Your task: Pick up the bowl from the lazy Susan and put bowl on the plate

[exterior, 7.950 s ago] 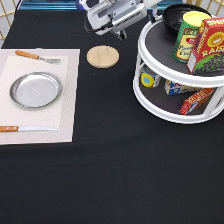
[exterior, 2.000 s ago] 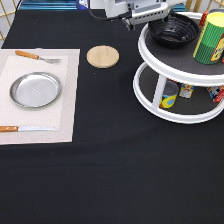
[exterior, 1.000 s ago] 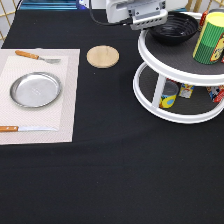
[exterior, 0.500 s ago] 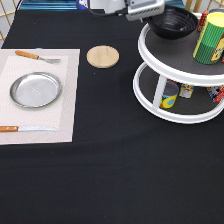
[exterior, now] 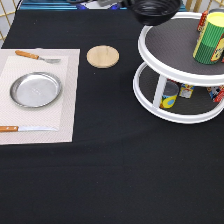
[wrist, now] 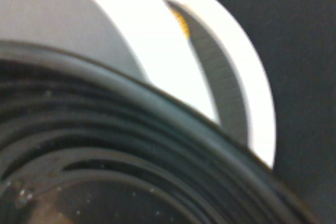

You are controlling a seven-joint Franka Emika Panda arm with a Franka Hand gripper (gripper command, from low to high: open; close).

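At the exterior view's left, a pale placemat [exterior: 67, 100] lies on the black table [exterior: 110, 180]. On the mat: fork [exterior: 36, 56] toward the top, silver metal plate [exterior: 36, 89] in the middle with nothing on it, knife [exterior: 25, 128] toward the bottom. Just right of the mat's upper corner, a round light wooden coaster [exterior: 102, 56], apart from the mat.

Top edge, right of centre: black bowl [exterior: 152, 10], ribbed inside, raised and overhanging the left rim of the lazy Susan [exterior: 150, 50], partly cut off by the frame. Grey-white arm parts show at the very top edge beside it; the gripper itself is out of the exterior view, but it is clamped on the bowl's rim.

Right side: lazy Susan's upper tier carries a green-yellow canister [exterior: 212, 37] at its right. Lower tier holds a can [exterior: 169, 95] and small packets near the centre post [exterior: 159, 90].

Wrist view: bowl's ribbed rim [wrist: 112, 165] fills most of the picture, with the turntable's white rim [wrist: 187, 65] behind it.
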